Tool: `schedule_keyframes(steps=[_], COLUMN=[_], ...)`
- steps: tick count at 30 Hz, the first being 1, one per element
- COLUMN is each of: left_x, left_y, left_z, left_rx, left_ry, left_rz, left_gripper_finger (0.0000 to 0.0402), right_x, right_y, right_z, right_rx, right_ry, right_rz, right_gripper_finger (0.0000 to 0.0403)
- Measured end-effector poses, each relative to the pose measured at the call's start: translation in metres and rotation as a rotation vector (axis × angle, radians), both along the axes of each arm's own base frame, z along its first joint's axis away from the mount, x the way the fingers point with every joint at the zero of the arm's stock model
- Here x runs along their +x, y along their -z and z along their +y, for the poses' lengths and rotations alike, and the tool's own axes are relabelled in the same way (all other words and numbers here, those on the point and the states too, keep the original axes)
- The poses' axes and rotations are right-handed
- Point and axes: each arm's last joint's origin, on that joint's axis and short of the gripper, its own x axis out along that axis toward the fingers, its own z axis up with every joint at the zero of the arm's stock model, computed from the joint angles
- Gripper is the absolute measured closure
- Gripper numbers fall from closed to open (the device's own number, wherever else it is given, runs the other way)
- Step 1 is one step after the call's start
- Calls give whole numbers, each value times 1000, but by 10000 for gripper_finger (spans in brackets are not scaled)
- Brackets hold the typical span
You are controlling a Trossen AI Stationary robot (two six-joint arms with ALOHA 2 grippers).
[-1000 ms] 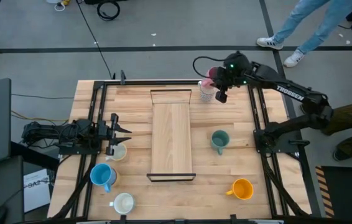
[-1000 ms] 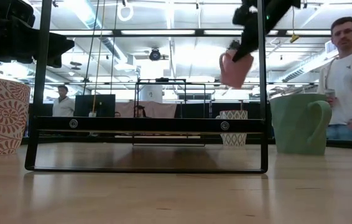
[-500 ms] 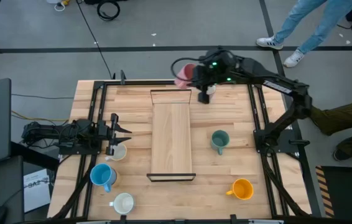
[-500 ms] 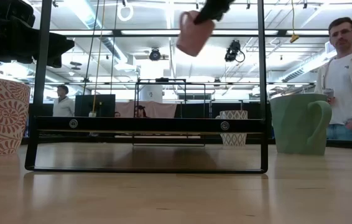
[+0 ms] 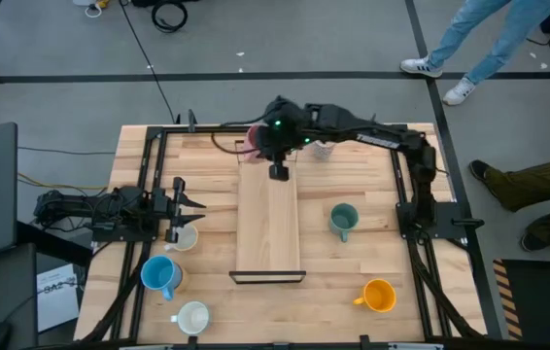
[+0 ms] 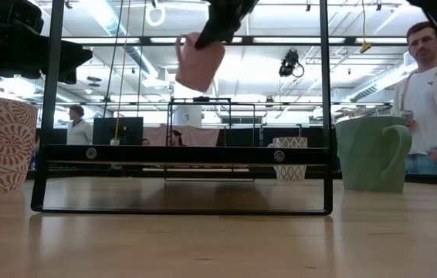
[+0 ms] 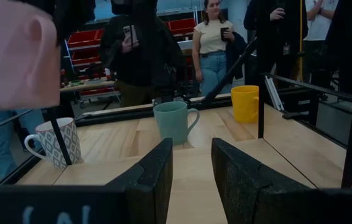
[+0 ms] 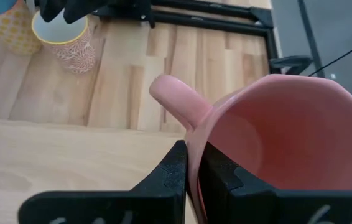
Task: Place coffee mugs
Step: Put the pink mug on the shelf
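Observation:
My right gripper point(image 5: 273, 138) is shut on the pink mug point(image 5: 256, 144), high over the far end of the wooden rack point(image 5: 268, 209). In the low view the pink mug point(image 6: 199, 62) hangs tilted well above the rack's black frame point(image 6: 180, 154). My left gripper point(image 5: 192, 204) waits open at the table's left side, beside a red-patterned white mug point(image 5: 183, 236) standing on its base. On the table also stand a blue mug point(image 5: 161, 275), a cream mug point(image 5: 193, 317), a teal mug point(image 5: 343, 220), an orange mug point(image 5: 379, 296) and a patterned white mug point(image 5: 324, 149), which is partly hidden by the right arm. My right gripper pinches the pink mug's rim point(image 8: 196, 134) right beside the handle point(image 8: 176, 102), one finger point(image 8: 216, 171) inside the mug and the other point(image 8: 175, 168) outside. The mug is lifted clear of everything and sits tilted in the hold.
The rack's black metal end frames rise at its far end point(image 5: 267, 144) and near end point(image 5: 268, 277). Black rails run along the table's left and right sides. People stand beyond the far edge point(image 6: 435, 93) and at the right point(image 5: 547, 185).
My right gripper has carried the pink mug from the table's far right corner toward the left along the far edge, clear of the patterned white mug, to above the rack's far end. The mug stayed lifted and tilted in the hold.

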Motion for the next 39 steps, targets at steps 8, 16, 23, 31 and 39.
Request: schedule_keyframes(steps=[8,16,23,31,39], left_x=[0,0,0,0,0], left_y=[0,0,0,1,1], left_z=[0,0,0,0,0], left_rx=[0,0,0,0,0], left_ry=[0,0,0,0,0], left_rz=[1,1,2,7,7], left_gripper_finger=[283,283,283,283,283], right_x=[23,42,51,52,57], right_y=[33,67,82,85,97], right_z=[-4,-8,-12,-13,-16], right_rx=[69,102,104,86,117], right_ry=[57,79,125,144,176], right_rz=[61,127,129,127,137], right_gripper_finger=[372,372,372,372,372])
